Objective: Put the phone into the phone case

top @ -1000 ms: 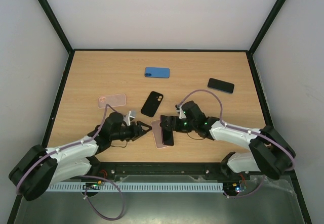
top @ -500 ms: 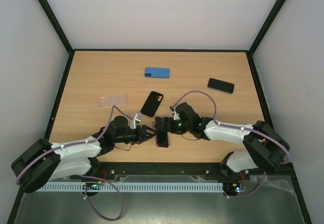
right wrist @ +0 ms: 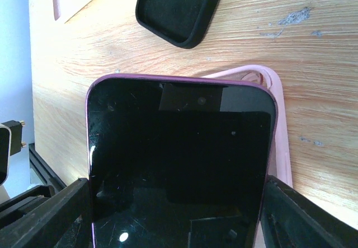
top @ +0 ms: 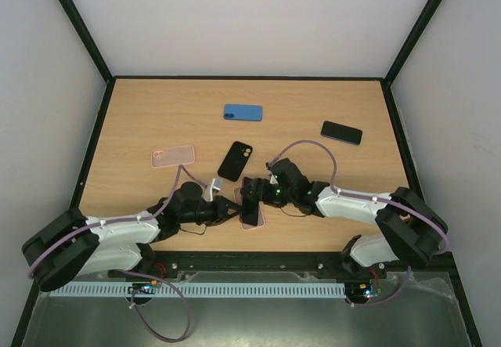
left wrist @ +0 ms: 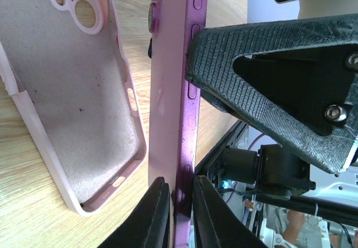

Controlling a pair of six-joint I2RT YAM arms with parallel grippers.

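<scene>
The phone [right wrist: 179,158], purple-rimmed with a dark screen, is held on a tilt over the pink phone case [left wrist: 72,91], which lies open side up on the table. My right gripper [right wrist: 179,203] is shut on it, one finger on each long side. My left gripper [left wrist: 180,209] is shut on the phone's thin purple edge [left wrist: 179,91], both black fingers [left wrist: 156,214] pressed against it. From above, the phone [top: 251,210] sits between the left gripper [top: 233,210] and the right gripper [top: 254,194], with a strip of the pink case [top: 261,220] showing beside it.
A black case [top: 236,160] lies just beyond the grippers and a clear pink case [top: 172,157] to its left. Farther back are a blue case [top: 243,112] and a black phone [top: 341,132]. The table's front edge runs on the near side of the grippers.
My left gripper moved right to the phone and closed on its edge. The right gripper shifted a little left early on and kept its hold.
</scene>
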